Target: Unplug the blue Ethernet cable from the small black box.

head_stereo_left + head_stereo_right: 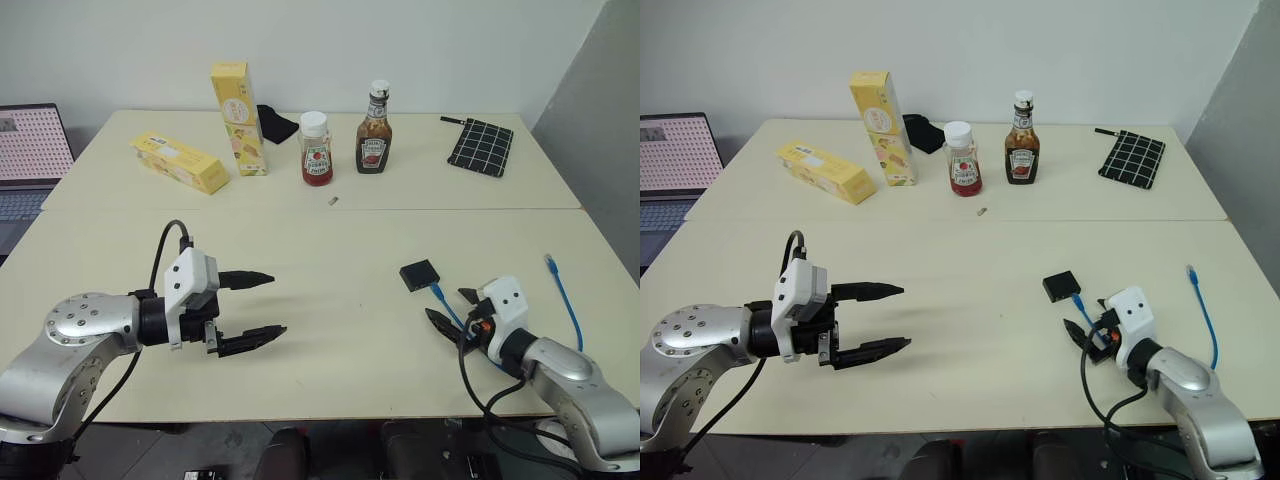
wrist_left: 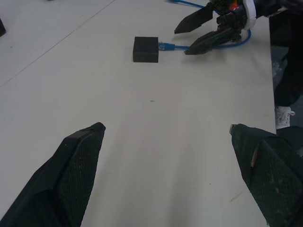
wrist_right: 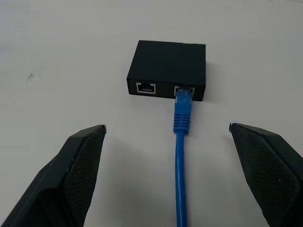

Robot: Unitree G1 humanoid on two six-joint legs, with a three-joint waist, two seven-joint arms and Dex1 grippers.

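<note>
You see the thin bright-blue Ethernet cable point(image 3: 180, 156) plugged into the small matte-black square box point(image 3: 169, 69); both end effectors, left point(image 1: 250, 310) and right point(image 1: 452, 309), gape wide, empty.

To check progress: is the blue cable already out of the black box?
No, the cable is plugged into one port of the box, beside an empty port.

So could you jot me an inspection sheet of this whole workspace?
Surface: cream table, two tops joined.
Job's things: blue Ethernet cable plugged into small black box; its other port empty.
Clutter: two yellow cartons, ketchup bottle, brown sauce bottle, grid cloth, black cloth.
Grippers: left gripper open, empty; right gripper open astride the cable.
Cables: black robot cables.
Surroundings: laptop, white wall.
</note>
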